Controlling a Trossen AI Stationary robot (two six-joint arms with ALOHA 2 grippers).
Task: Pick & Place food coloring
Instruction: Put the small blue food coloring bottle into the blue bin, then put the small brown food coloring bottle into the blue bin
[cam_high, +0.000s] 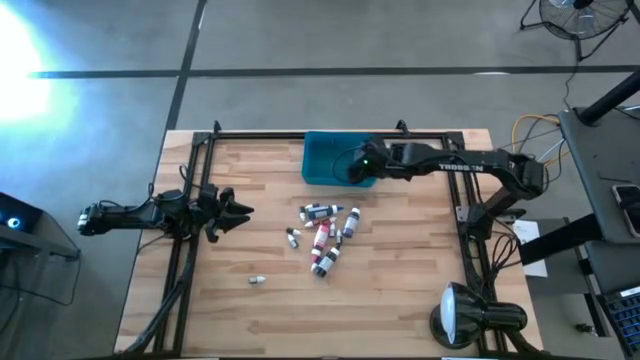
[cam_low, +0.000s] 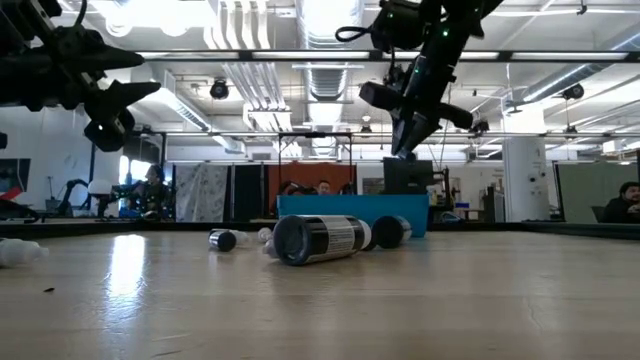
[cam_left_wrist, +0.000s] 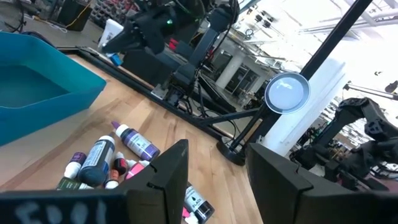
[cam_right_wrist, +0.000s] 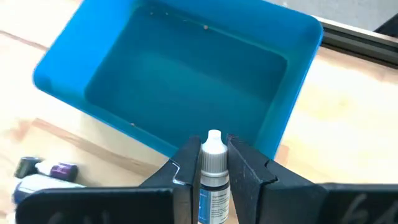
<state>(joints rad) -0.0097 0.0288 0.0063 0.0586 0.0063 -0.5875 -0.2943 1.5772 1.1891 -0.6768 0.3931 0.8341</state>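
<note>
1. My high view looks straight down on the whole table (cam_high: 400, 300).
2. My low view sits at tabletop level, facing the room.
3. Both wrist views look close past their fingers, sharing the teal bin (cam_right_wrist: 186, 81).

Through the left wrist camera I see my left claw (cam_left_wrist: 214, 180) with its two dark fingers (cam_left_wrist: 166, 177) apart, nothing between them. Past them, food coloring bottles (cam_left_wrist: 118, 158) lie in a loose heap on the wooden bench (cam_left_wrist: 186, 127). The teal bin (cam_left_wrist: 43, 87) sits just beside the heap. Farther off, the right claw (cam_left_wrist: 115, 40) hangs above the bench. A round lamp (cam_left_wrist: 286, 94) stands at the bench edge.
</note>
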